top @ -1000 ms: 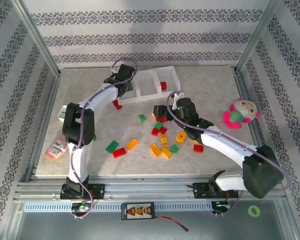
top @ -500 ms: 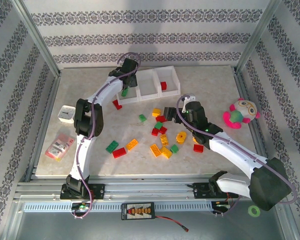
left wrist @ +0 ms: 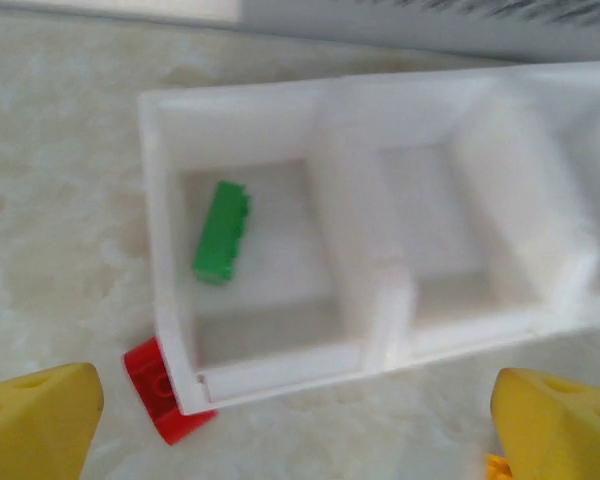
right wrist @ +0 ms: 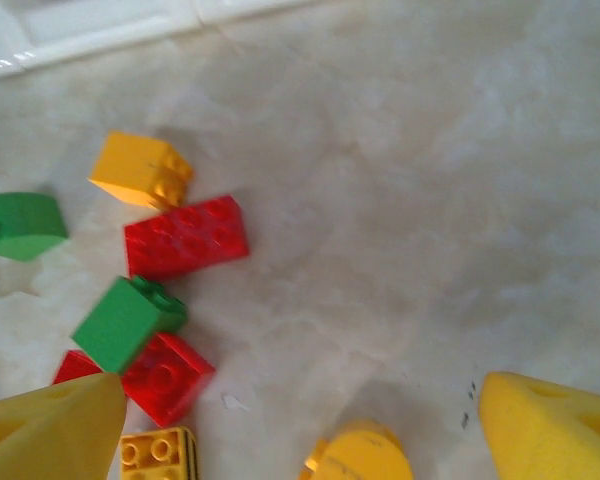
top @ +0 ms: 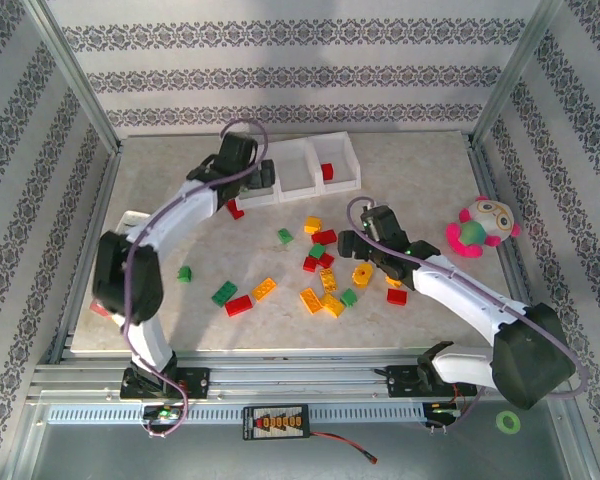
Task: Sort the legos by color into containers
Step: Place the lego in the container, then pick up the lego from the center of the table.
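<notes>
Your left gripper [top: 252, 178] hangs over the left end of the containers [top: 296, 172], three joined open-top bins of white translucent plastic with straight walls. Its claw stands wide apart. The left wrist view puts one yellow wedge-shaped fingertip [left wrist: 40, 420] at each lower corner, with nothing between them. That view looks down into the left bin, where one green brick [left wrist: 221, 232] lies flat on the floor; from overhead your gripper covers that spot. A red brick [left wrist: 163, 390] sits outside the left bin's near corner, against the wall. The overhead view gives you a red block [top: 327, 171] inside the right bin.

Your right gripper [top: 352, 240] is low over the loose legos [top: 325, 280], scattered on the marbled tabletop [top: 420, 170] on the near side of the containers. Its claw is likewise spread and grips nothing. The right wrist view resolves glossy studded pieces. An orange-yellow cube [right wrist: 140, 170] sits just beside a red oblong brick [right wrist: 185, 237]. A green cube [right wrist: 128, 320] rests against a second red piece [right wrist: 165, 375]. A rounded yellow piece [right wrist: 358, 455] lies between the fingertips, apart from both.

A pink-and-green plush toy [top: 480, 228] lies well to the right of the containers.
</notes>
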